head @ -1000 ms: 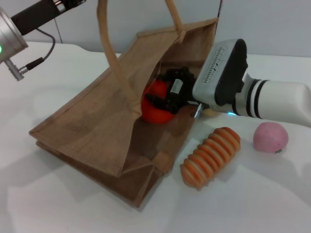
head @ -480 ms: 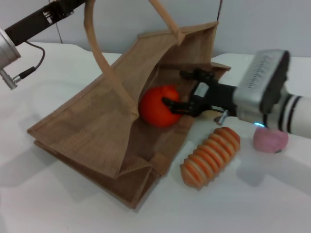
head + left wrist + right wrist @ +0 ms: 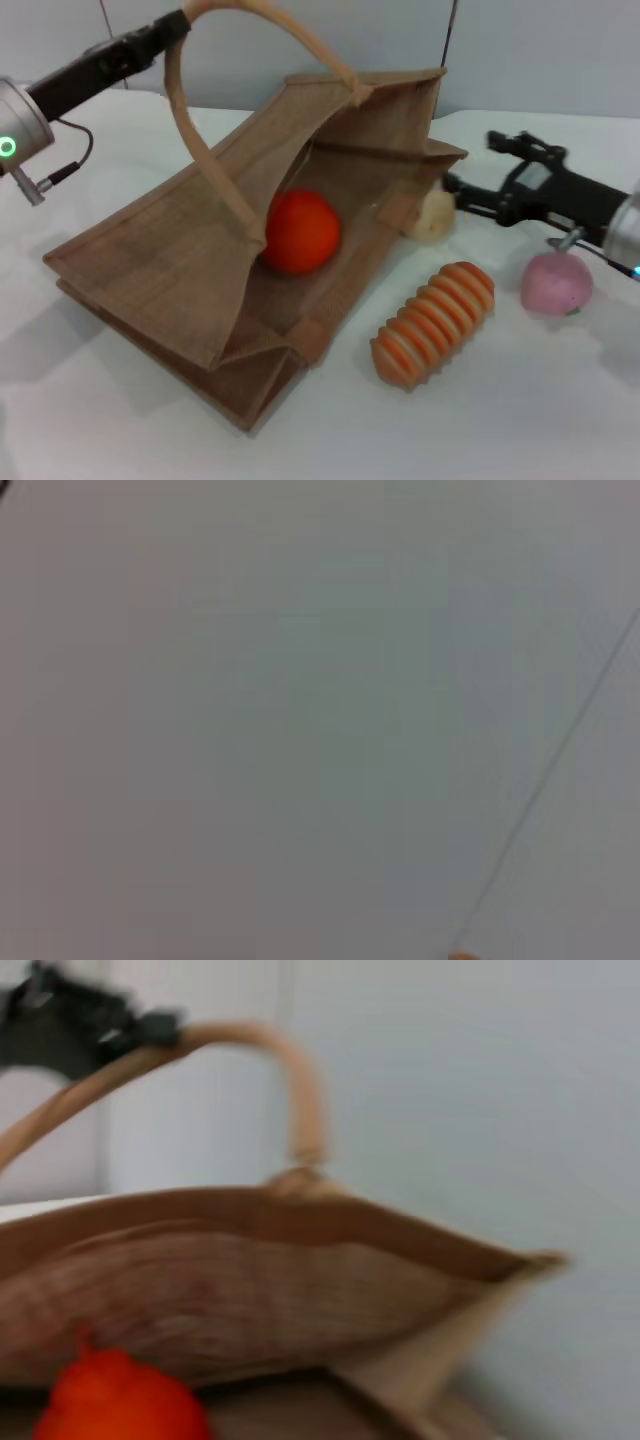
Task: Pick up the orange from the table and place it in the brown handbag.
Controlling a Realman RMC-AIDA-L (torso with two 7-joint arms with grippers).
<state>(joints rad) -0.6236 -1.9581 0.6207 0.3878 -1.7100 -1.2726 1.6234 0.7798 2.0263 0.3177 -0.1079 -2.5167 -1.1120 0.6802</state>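
Observation:
The orange (image 3: 300, 232) lies inside the open brown handbag (image 3: 180, 260), which lies on its side on the white table (image 3: 120, 430). My left gripper (image 3: 172, 28) is at the top left, shut on one looped handle (image 3: 200, 150), and holds the bag's mouth open. My right gripper (image 3: 480, 167) is open and empty, outside the bag just right of its mouth. The right wrist view shows the orange (image 3: 120, 1400) under the bag's upper wall (image 3: 300, 1260), with the left gripper (image 3: 90, 1020) on the handle. The left wrist view shows only a blank wall.
A small pale item (image 3: 432, 215) lies at the bag's mouth, below the right gripper. A ribbed orange-and-cream striped item (image 3: 435, 322) lies in front of the bag's right side. A pale pink fruit (image 3: 556, 283) sits further right, under the right wrist.
My right gripper let go of the orange and drew back to the right, out of the bag. The orange settled a little deeper. The held handle came lower.

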